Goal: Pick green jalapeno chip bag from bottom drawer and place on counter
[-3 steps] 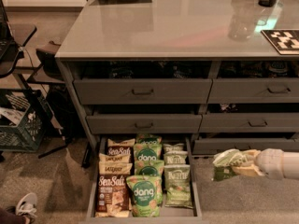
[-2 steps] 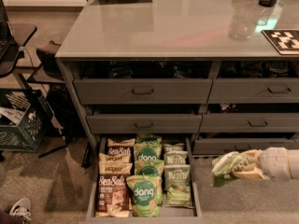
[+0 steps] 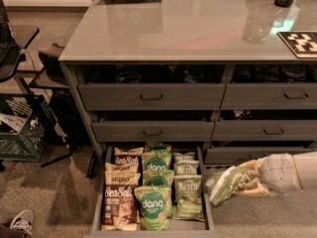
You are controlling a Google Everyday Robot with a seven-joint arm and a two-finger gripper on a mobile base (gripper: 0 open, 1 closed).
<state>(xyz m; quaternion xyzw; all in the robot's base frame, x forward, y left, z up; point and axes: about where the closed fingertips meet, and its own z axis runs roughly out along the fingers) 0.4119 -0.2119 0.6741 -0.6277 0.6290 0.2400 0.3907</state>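
Pick is judged done: chip bag [image 3: 221, 186] is held clamped in the gripper [image 3: 240, 182], low down, just right of and outside the drawer [image 3: 208, 209]; placing is left

The counter [image 3: 173, 29] fills the top of the frame. A flat board [image 3: 299, 42] lies on it at the upper right. Rows of other drawers [image 3: 151, 97] sit under the counter. The bottom drawer [image 3: 207, 205] sticks out at the lower middle. In it, Sea Salt bags [image 3: 119, 205] lie on the left, dang bags [image 3: 152, 207] in the middle, and more bags [image 3: 189, 197] on the right. The gripper [image 3: 247, 182] is at the lower right, outside the drawer and just beside its right wall. It grips the jalapeno chip bag [image 3: 223, 186]. A crate [image 3: 20, 133] sits at the far left.
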